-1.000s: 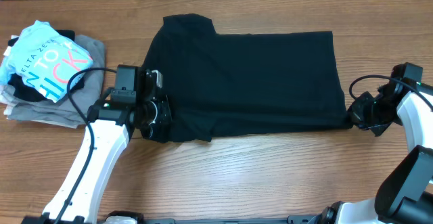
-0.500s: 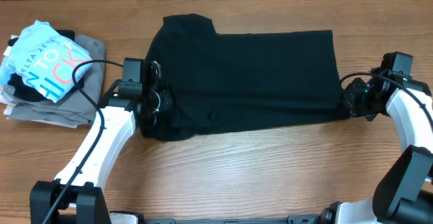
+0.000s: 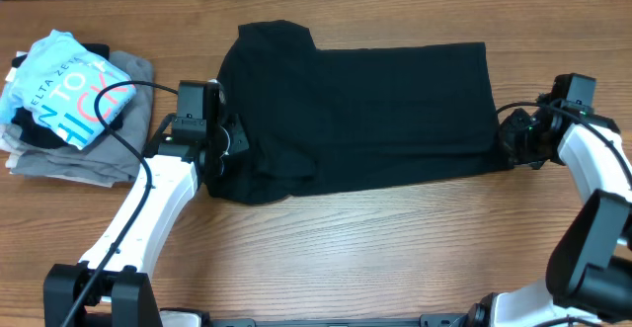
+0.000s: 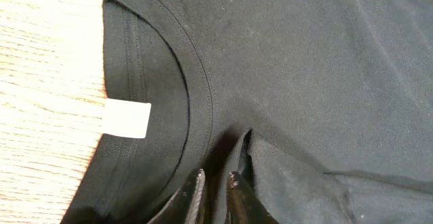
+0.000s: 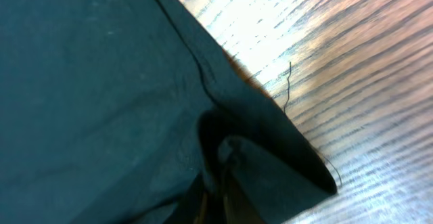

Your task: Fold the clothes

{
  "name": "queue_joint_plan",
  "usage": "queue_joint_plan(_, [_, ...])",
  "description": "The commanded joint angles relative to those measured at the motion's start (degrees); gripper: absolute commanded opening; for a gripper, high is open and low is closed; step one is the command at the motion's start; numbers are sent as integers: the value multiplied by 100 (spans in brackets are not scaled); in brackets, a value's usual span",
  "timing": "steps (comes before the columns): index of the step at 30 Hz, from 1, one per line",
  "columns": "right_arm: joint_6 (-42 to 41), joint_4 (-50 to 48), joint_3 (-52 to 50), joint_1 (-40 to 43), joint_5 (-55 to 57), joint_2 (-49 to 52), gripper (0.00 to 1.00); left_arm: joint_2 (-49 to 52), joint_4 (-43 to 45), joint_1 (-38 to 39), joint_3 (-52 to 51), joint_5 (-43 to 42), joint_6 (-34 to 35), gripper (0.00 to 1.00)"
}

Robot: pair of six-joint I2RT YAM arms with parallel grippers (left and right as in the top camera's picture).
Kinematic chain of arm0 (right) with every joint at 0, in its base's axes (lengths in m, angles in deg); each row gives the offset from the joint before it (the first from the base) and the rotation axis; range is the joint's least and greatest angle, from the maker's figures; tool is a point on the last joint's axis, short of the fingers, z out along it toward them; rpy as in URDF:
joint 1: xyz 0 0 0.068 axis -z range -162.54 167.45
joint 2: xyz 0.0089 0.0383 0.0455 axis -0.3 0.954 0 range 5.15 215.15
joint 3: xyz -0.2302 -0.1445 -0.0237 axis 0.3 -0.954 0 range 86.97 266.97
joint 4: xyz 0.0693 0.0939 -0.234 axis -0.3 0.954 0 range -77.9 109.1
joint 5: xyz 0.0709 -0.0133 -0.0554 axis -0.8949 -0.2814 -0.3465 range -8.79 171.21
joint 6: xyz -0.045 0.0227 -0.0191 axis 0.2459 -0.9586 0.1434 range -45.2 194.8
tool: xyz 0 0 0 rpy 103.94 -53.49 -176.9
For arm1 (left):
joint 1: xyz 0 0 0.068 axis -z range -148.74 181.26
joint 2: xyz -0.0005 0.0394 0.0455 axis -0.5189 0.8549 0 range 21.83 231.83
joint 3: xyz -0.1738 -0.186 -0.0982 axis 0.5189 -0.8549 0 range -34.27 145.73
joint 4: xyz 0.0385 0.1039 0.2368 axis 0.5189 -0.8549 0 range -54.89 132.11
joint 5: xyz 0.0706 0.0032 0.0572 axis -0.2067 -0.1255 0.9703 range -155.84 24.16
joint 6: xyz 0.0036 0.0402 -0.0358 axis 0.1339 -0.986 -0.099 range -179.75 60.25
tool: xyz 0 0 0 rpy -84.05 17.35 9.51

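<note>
Overhead, the black cotton T-shirt [image 3: 365,110] lies spread on the wooden table [image 3: 395,258]. The left gripper [image 3: 235,154] and right gripper [image 3: 506,144] each pinch its near corners. Thin bites could slip, and uneven pulls would skew the fold.

Pale wood-grain table [image 3: 395,253]
</note>
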Motion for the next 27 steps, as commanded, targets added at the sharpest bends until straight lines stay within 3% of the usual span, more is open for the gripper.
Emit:
queue_joint_plan(1, [-2, -173, 24, -107, 63, 168, 9, 52, 74, -31, 76, -127, 96, 23])
queue_joint_plan(4, [-7, -481, 24, -190, 68, 271, 11, 52, 68, -28, 76, -647, 92, 29])
queue_joint_plan(11, [-223, -1014, 24, -295, 570, 310, 11, 52, 24, -26, 76, -697, 90, 29])
queue_joint_plan(13, [-328, -979, 24, -295, 881, 310, 43, 52, 17, -26, 74, -699, 92, 30])
queue_joint_plan(14, [-328, -929, 24, -295, 933, 310, 52, 52, 4, -26, 76, -699, 92, 30])
queue_joint_plan(15, [-326, -883, 24, -295, 953, 310, 54, 52, -24, -26, 76, -699, 92, 31])
queue_joint_plan(19, [-326, -592, 24, -289, 953, 310, 54, 52, -341, -11, 74, -702, 92, 38])
queue_joint_plan(23, [-323, -157, 11, -289, 960, 310, 38, 52, -573, 181, 74, -702, 87, 38])
queue_joint_plan(27, [-326, -55, -81, -289, 951, 310, 38, 52, -562, 527, 74, -695, 87, 45])
